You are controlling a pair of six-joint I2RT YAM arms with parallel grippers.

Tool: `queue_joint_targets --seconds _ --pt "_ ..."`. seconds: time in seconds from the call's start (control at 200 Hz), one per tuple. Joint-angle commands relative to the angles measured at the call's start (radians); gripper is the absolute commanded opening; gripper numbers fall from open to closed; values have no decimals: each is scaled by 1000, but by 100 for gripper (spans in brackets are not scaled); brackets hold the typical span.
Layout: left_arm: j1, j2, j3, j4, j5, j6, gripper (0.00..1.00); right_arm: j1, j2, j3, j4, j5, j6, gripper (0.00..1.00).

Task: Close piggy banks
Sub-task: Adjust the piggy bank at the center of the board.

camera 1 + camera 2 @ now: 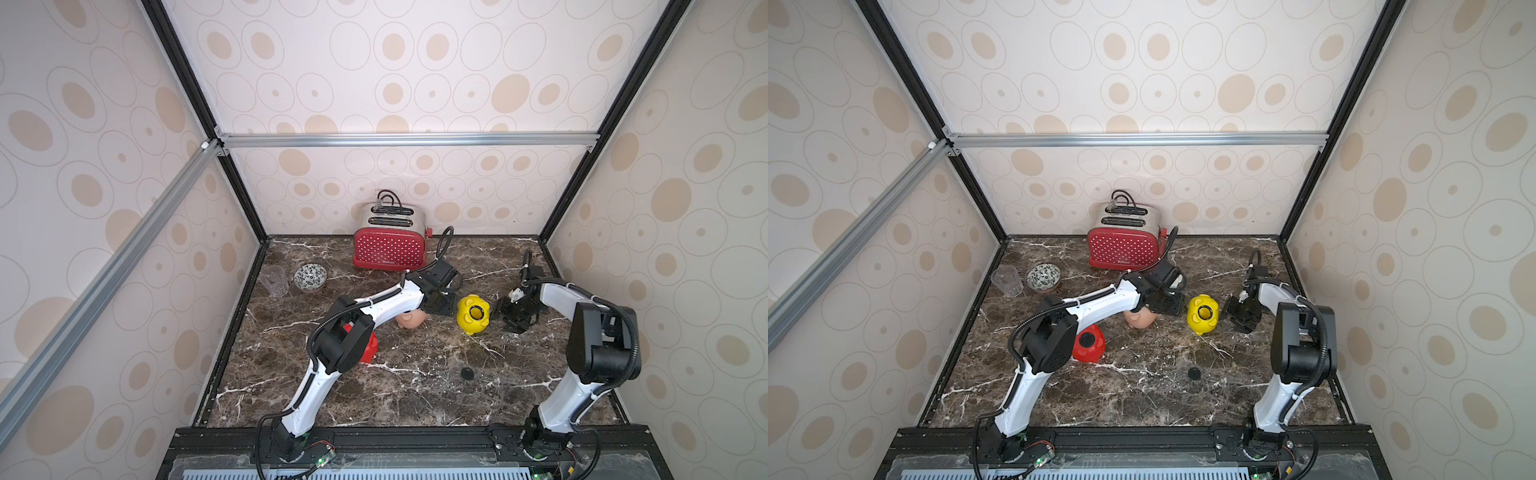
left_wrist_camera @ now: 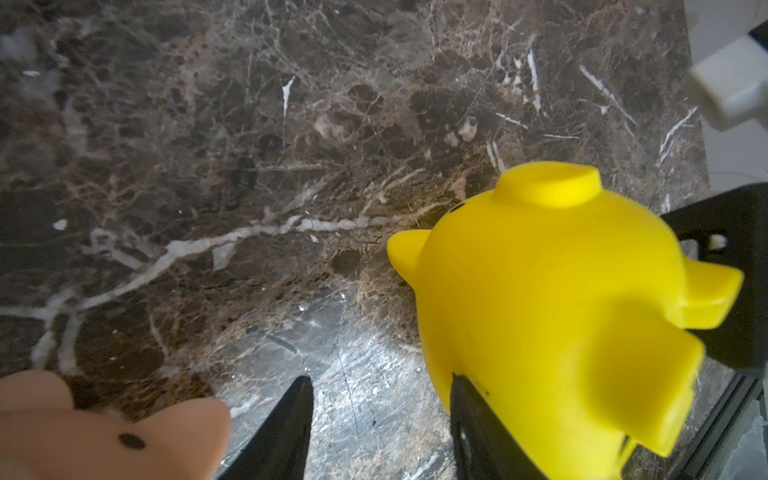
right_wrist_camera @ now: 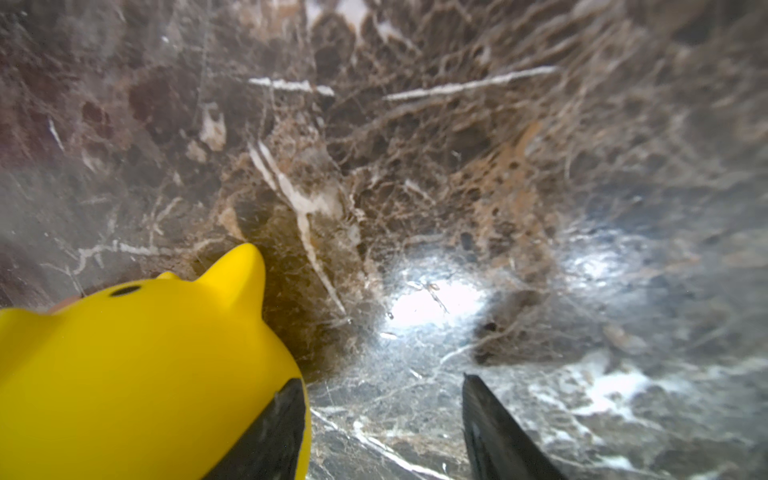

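Note:
The yellow piggy bank lies on the marble table with its round dark belly opening facing up, between my two grippers. My left gripper is just left of it, open and empty; in the left wrist view one fingertip sits against the yellow pig. My right gripper is just right of the pig, open and empty. The peach-pink piggy bank lies partly under my left arm. The red piggy bank lies belly up behind the left elbow. A small black round cap lies loose on the table.
A red polka-dot toaster stands at the back wall. A patterned bowl and a clear plastic cup stand at the back left. Patterned walls enclose the table on three sides.

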Motion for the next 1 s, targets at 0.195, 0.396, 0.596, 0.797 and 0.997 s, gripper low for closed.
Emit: queue_joint_targets --seconds 0.195,0.396,0.596,0.797,0.997 --pt "2 -12 16 -7 -9 15 56 6 -59 5 -34 1 7 63" --pt "1 -12 18 13 0 1 58 6 -66 17 -38 10 14 63" --pt "1 -9 23 57 15 -36 58 6 -68 33 -42 9 17 63" --pt "-4 1 45 65 23 -46 46 5 -58 39 -42 6 16 63" --pt "-4 1 45 55 15 -42 25 6 -57 39 -39 4 15 63"
